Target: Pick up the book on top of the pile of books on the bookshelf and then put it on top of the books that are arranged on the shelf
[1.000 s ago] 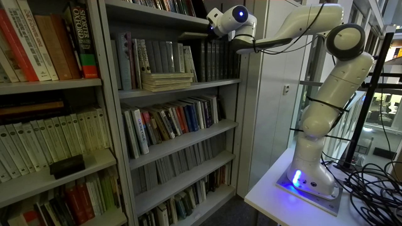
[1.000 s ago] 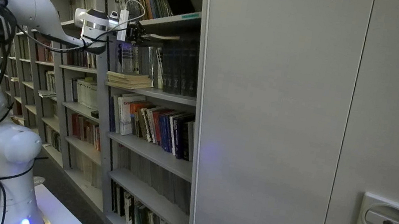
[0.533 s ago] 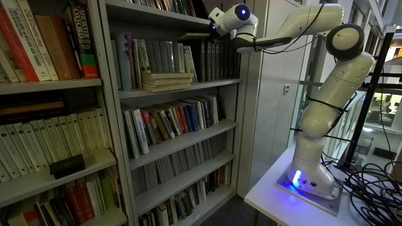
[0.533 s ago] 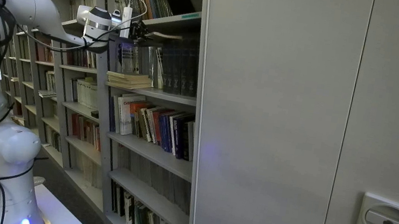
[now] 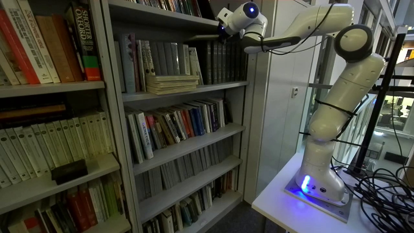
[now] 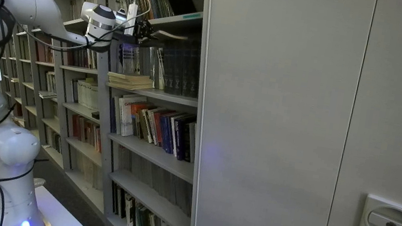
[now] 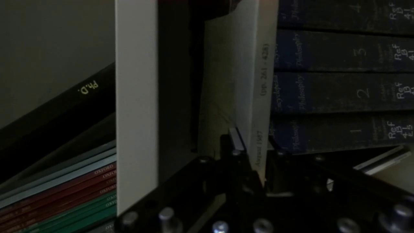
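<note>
A thin pale book is held nearly level just above the row of upright dark volumes; it shows in both exterior views (image 5: 203, 38) (image 6: 171, 35). Its pale spine, printed "August 1987", shows in the wrist view (image 7: 261, 74). My gripper (image 7: 255, 142) is shut on this book, a finger on each face; it shows dark in an exterior view (image 6: 144, 31). The dark volumes (image 5: 221, 63) (image 6: 182, 66) also show in the wrist view (image 7: 339, 94). I cannot tell whether the book touches their tops. The pile of pale books (image 5: 171, 84) (image 6: 130, 81) lies on the same shelf.
The upper shelf board (image 5: 165, 12) runs close above the held book; its pale edge shows in the wrist view (image 7: 137, 97). A tall cabinet door (image 6: 275, 120) stands beside the shelf. Grey and pale books (image 5: 165, 58) stand beside the dark volumes.
My gripper and the held book have moved a little to the right in both exterior views. The wrist has risen slightly and the book's gripped end has tilted up. The pile has not moved.
</note>
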`<move>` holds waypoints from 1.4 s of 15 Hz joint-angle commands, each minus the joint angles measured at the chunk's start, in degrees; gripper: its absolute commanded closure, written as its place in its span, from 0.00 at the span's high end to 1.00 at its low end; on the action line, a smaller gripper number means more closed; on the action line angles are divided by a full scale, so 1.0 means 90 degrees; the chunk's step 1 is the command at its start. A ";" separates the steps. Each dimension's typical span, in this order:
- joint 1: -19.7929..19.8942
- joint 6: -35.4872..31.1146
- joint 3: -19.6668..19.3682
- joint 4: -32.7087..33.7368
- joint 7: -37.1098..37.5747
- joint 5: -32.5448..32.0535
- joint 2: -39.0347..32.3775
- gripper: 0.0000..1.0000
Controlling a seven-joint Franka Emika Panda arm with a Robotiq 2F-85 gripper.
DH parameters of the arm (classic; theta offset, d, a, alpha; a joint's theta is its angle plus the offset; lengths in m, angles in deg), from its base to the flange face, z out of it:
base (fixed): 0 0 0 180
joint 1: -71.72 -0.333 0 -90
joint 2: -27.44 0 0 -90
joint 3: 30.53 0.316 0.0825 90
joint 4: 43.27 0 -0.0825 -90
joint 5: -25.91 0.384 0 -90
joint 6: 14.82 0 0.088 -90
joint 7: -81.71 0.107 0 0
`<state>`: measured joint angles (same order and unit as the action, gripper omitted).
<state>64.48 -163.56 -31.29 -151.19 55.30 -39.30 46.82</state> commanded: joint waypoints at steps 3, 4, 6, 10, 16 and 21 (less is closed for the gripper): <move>0.0059 0.0137 -0.0014 0.0365 -0.0804 0.0663 -0.0162 0.03; 0.0036 0.0135 -0.0030 0.0399 -0.0936 0.0814 -0.0169 0.03; -0.0090 0.0109 -0.0103 0.0430 -0.1314 0.1420 -0.0162 0.03; 0.0123 0.0016 0.0077 0.0171 -0.0933 0.1122 -0.0057 0.13; 0.0168 -0.0009 0.0111 0.0094 -0.0874 0.0978 -0.0055 0.03; 0.0677 -0.0071 0.0132 0.0648 -0.0051 -0.0160 -0.0498 0.03</move>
<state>66.53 -163.43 -30.84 -149.63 50.37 -34.78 45.80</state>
